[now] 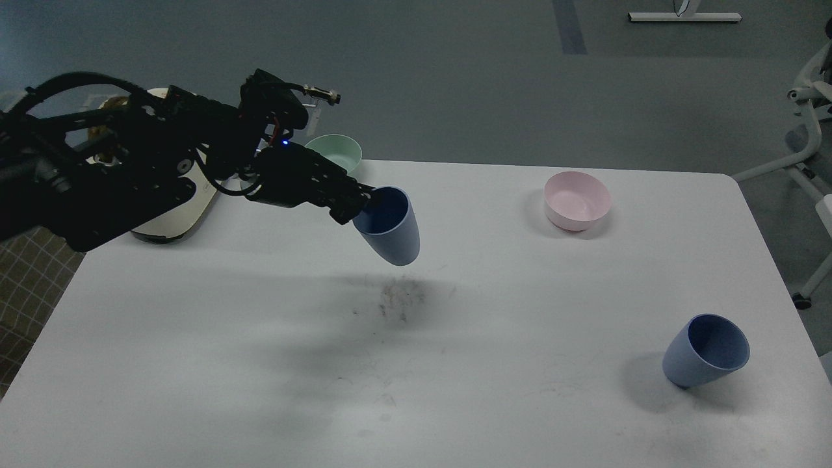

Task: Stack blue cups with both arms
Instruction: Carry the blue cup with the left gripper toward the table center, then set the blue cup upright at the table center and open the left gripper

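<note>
My left gripper is shut on the rim of a blue cup and holds it in the air over the middle of the white table, mouth up, tilted a little. The second blue cup stands at the front right of the table, its mouth facing me. The black left arm reaches in from the left edge. My right arm is out of view.
A mint-green bowl sits at the back, partly behind my left arm. A pink bowl sits at the back right. A cream toaster stands at the back left, mostly hidden by the arm. A dirty smudge marks the table's middle.
</note>
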`<state>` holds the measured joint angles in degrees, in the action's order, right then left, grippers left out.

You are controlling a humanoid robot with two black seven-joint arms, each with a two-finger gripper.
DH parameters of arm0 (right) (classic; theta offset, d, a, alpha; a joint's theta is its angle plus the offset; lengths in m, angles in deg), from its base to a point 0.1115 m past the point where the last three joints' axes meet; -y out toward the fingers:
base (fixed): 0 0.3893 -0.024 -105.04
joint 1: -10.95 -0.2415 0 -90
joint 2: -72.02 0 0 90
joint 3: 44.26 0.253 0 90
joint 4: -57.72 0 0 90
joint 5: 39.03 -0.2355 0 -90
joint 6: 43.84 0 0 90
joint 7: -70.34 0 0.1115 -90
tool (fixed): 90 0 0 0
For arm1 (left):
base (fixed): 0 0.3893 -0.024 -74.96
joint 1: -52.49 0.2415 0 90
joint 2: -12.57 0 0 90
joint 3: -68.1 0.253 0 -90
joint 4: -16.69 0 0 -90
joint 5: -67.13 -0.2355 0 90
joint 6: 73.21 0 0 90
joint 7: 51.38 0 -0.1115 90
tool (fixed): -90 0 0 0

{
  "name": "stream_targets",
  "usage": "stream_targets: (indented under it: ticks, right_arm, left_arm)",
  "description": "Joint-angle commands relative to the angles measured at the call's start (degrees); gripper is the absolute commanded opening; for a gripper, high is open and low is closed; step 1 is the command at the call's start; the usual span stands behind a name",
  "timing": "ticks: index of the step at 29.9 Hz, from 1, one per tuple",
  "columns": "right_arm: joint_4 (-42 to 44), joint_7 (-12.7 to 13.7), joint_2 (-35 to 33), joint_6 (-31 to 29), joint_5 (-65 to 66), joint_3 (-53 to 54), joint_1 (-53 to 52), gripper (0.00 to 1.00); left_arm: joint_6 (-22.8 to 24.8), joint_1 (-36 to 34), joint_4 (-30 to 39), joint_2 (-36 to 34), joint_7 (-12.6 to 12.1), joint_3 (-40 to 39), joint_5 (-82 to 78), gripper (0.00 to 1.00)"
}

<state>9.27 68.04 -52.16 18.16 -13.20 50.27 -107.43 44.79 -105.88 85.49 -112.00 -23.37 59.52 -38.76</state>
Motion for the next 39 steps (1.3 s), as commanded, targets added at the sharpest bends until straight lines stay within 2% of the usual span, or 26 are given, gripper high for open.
stream_targets:
  ticks: [1,6,16,23,37,39]
  right_arm:
    - [-0.06,0.01,-0.02,0.00,0.01,0.83,0.87,1.00]
    - [-0.07,0.01,-0.02,0.00,0.01,1.27,1.14,1.00]
    - [-0.15,0.01,0.42,0.00,0.01,1.27,1.14,1.00]
    - [-0.15,0.01,0.42,0.00,0.01,1.36,1.14,1.00]
    - [-0.24,0.01,0.42,0.00,0.01,1.27,1.31,1.00]
    - [-0.24,0.01,0.42,0.00,0.01,1.27,1.31,1.00]
  left_arm:
    - [0.00,-0.01,-3.57,6.68,-0.01,2.32,-2.21,0.00]
    - [0.00,-0.63,-9.11,11.26,-0.01,5.41,-2.74,0.00]
    - [0.00,-0.45,-10.88,15.49,-0.01,6.99,-5.20,0.00]
    - [0.00,-0.45,-14.56,17.07,-0.01,7.08,-5.20,0.00]
    - [0.00,-0.37,-14.74,17.25,-0.01,6.99,-5.12,0.00]
    - [0.00,-0.54,-14.66,17.16,-0.01,6.99,-4.94,0.05]
